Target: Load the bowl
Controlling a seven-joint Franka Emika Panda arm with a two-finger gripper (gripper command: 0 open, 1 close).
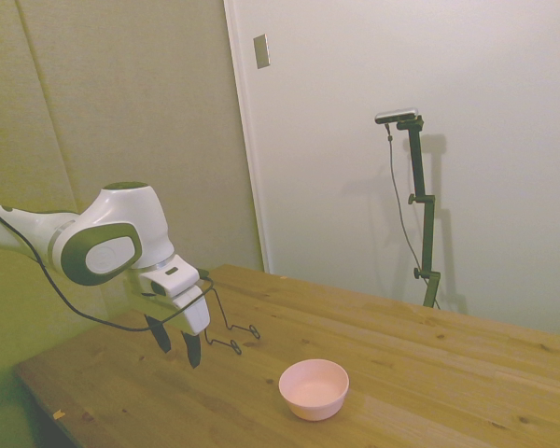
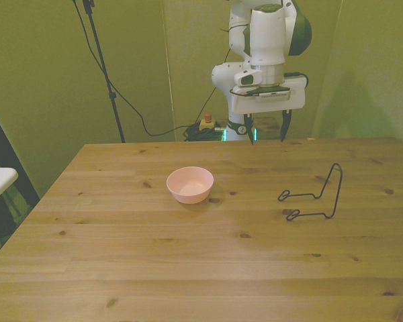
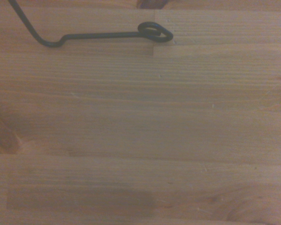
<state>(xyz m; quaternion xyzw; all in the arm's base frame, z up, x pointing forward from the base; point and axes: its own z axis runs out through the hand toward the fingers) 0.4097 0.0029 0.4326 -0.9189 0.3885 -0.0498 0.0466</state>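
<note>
Small round pale pink bowl [image 2: 190,184], smooth and plastic-looking, sits upright and empty on the grained wooden plank table [image 2: 188,268]. Thin black bent-wire rack [image 2: 314,196] stands well apart. White two-finger gripper [image 2: 267,127] hangs above the table, jaws wide, holding nothing.

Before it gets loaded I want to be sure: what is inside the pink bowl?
Nothing visible: the bowl shows only its plain pink inside in the front and side views. Its near wall hides a small strip of the bottom. It sits upright on the table.
</note>
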